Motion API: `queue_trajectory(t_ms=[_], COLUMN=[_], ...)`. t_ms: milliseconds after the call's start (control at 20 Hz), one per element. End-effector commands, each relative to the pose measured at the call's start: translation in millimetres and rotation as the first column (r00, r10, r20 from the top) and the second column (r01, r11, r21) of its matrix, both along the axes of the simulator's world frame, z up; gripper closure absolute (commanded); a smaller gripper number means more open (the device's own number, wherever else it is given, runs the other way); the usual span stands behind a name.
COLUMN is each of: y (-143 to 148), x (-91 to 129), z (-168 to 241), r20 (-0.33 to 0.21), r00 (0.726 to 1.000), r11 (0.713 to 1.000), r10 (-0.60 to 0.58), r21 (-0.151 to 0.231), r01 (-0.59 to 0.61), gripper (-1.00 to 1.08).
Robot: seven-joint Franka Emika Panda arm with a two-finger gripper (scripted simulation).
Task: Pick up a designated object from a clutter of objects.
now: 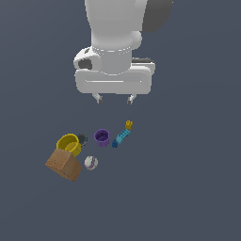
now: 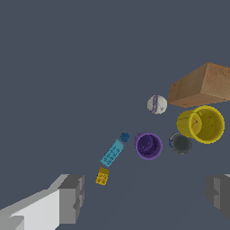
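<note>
You see the gripper (image 1: 114, 99) hanging above the floor with its jaws spread wide and nothing between them; in the wrist view the two fingers (image 2: 72, 197) stand far apart at both edges. The brown box (image 1: 64, 164) is the biggest item and lies farthest from the gripper, down toward the exterior view's left. The yellow bowl (image 1: 69, 143) touches its upper edge. Beside the bowl sits a small dark object (image 1: 83, 139), and near the box rests the white ball (image 1: 91, 163). The purple cup (image 1: 102, 137) stands almost directly below the gripper. Just beside it lies the blue brick (image 1: 120, 138), tilted. The tiny yellow-orange brick (image 1: 129, 124) is at the far end of the blue brick, nearest to the gripper, under the finger on the exterior view's right.
</note>
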State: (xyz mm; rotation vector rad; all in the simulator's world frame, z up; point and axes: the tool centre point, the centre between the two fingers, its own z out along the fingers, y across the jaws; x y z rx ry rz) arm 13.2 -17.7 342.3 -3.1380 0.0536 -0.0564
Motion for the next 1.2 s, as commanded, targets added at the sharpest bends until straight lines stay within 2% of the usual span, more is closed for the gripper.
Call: queue_trajectory(t_ms=[0,650,1150], y=[0,-6,3], x=[0,1,-2], z=[0,13,-20], r20=[0.000,0.022,0.017], r00=[1.000,0.999,1.000], r11=[1.000,0.999,1.000], r10=[0.000,0.046,0.012], r21=[0.000,-0.024,-0.021], r01=[0.000,-0.046,-0.011], gripper=[-0.92,-0.92,-0.92])
